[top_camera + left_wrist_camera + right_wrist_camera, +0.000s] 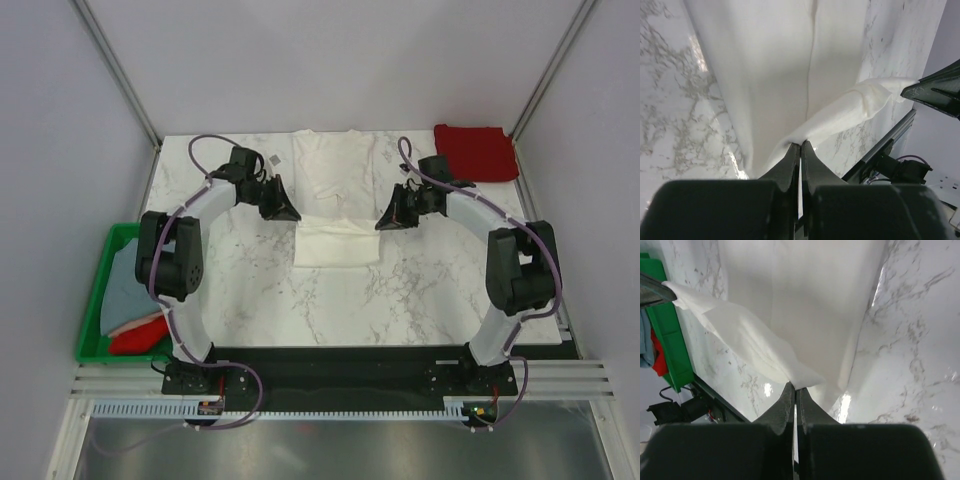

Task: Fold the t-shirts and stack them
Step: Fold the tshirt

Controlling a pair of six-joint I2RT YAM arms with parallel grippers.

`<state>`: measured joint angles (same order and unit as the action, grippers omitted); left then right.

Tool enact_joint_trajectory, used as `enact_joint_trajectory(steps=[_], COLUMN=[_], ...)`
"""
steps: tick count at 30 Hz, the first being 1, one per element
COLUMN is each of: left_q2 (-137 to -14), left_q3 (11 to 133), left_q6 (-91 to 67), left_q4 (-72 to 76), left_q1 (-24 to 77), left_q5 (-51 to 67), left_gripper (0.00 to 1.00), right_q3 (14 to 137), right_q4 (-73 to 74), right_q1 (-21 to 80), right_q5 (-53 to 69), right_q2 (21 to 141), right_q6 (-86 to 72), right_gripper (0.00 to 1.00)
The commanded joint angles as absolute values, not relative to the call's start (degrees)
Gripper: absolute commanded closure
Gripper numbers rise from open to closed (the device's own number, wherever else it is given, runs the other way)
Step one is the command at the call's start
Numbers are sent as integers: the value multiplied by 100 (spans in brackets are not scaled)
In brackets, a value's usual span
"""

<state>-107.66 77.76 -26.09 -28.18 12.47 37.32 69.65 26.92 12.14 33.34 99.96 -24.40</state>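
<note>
The large white t-shirt [335, 170] lies lengthwise in the middle of the marble table [430, 290], with its near part doubled over. My left gripper [287, 211] is shut on the shirt's left edge, and my right gripper [384, 222] is shut on its right edge. In the left wrist view the gripper [800, 144] pinches a raised band of white cloth [840, 115] that runs across to the right gripper's tip [935, 92]. In the right wrist view the gripper [794, 386] pinches the same white cloth [755, 347]. A folded dark red t-shirt [477, 150] lies at the back right corner.
A green plastic crate [98, 300] stands off the table's left edge and holds a grey-blue shirt [130, 285] and a bright red shirt [140, 335]. The crate also shows in the right wrist view [671, 337]. Grey walls close in the back and sides.
</note>
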Motion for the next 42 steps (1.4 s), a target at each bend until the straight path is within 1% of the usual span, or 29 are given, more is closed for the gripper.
enact_joint_trajectory(steps=[1,9,16,23,26,27,28,29,30,31,32,33,35,37,38,39,42], left_q2=[-11204,-11917,-12357,-12612,-12682,-12691,-12709,-12709,-12700,-12622,-12543,-12438,-11948,-11385,-11208,-11084,-10811], left_q3=[8470,9245,9729,9923,9993,10037,10046,10063,10072,10072,10055,10029,9757,9117,8879,8433,7668], left_q6=[-2215,-1969,-1863,-1802,-1740,-1732,-1731,-1740,-1740,-1723,-1644,-1591,-1617,-1766,-1949,-2047,-2364], left_q4=[-2821,-2839,-2839,-2795,-2786,-2777,-2760,-2751,-2760,-2777,-2821,-2882,-3102,-3164,-3164,-3164,-3103], left_q1=[1082,993,967,967,967,967,975,967,967,975,976,976,949,879,844,783,721], left_q5=[3595,3621,3586,3490,3367,3244,3191,3138,3016,2945,2840,2734,2461,2539,2644,2915,3513], left_gripper=[98,98,98,98,97,97,95,85,75,69,58,52,40,37,38,38,38], right_q3=[7565,8682,9070,9386,9457,9474,9475,9483,9492,9492,9475,9422,9238,8756,8580,8230,7543], right_q4=[2356,2276,2268,2241,2215,2197,2154,2127,2092,2048,2030,2030,2021,2004,2004,2013,1969], right_q1=[1116,1081,1081,1081,1072,1072,1072,1072,1081,1072,1055,1046,959,897,853,826,817], right_q5=[3173,3059,2980,2918,2874,2848,2839,2830,2813,2769,2699,2663,2654,2724,2925,3049,3488], right_q2=[10423,11522,11926,12234,12339,12357,12357,12384,12366,12340,12175,12060,11579,11225,10937,10829,10521], right_q6=[-2294,-2057,-2013,-1969,-1925,-1925,-1925,-1925,-1925,-1916,-1899,-1838,-1837,-2003,-2047,-2100,-2311], right_gripper=[100,100,100,100,99,96,94,89,74,65,59,50,48,46,46,45,45])
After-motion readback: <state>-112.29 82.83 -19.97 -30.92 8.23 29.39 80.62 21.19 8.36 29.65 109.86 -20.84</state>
